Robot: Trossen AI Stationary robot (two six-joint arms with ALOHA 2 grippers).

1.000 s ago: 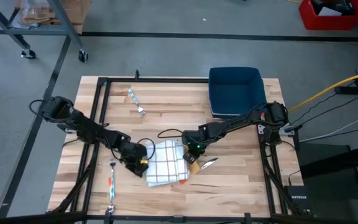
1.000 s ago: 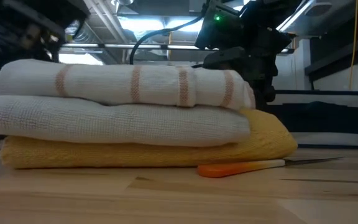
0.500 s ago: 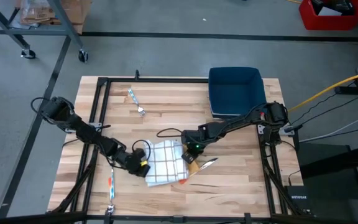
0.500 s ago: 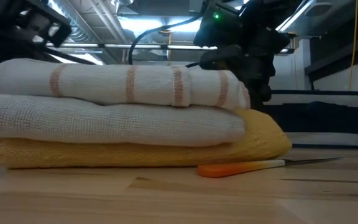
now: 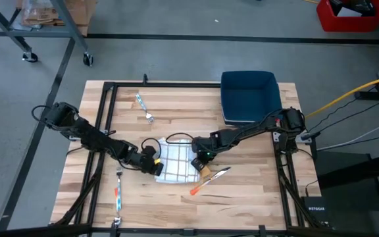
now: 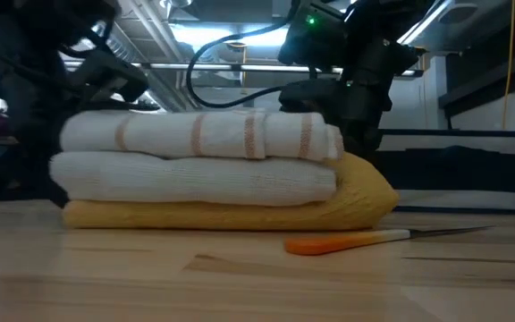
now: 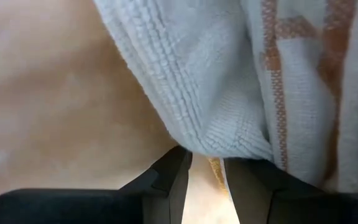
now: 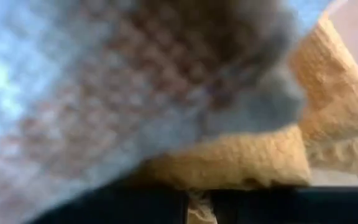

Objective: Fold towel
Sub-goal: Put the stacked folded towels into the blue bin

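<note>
The towel (image 5: pixel 175 163) lies folded into a thick bundle on the wooden table. In the low view it stacks as a white layer with orange stripes (image 6: pixel 204 134), a plain white layer and a yellow layer (image 6: pixel 240 213) at the bottom. My left gripper (image 5: pixel 156 166) is shut on its left end. My right gripper (image 5: pixel 201 162) is shut on its right end, where yellow cloth sticks out. My left gripper comes slanting down from the table's left. A narrow strip of yellow cloth (image 7: pixel 215 169) sits between its two fingers (image 7: pixel 173 180), with the white fold (image 7: pixel 222 130) bulging just past their tips. The bundle rests on the table. My right gripper comes slanting down from the table's right at the towel's right end. It pinches a tongue of the yellow layer (image 8: pixel 197 210) between its fingertips, and the white layer lies over the yellow one just beyond. The towel stays on the table.
An orange-handled knife (image 5: pixel 207 180) lies just near of the towel's right end. A fork (image 5: pixel 143 106) lies at the far left, and a utensil (image 5: pixel 118 192) at the near left. A blue bin (image 5: pixel 250 97) stands at the far right.
My left gripper has rolled its wrist and moved toward the far edge and the right gripper, keeping its hold. The towel's near-left end has come along with it, so the bundle is shorter and more compact. Its right end has shifted a little toward the far edge too.
</note>
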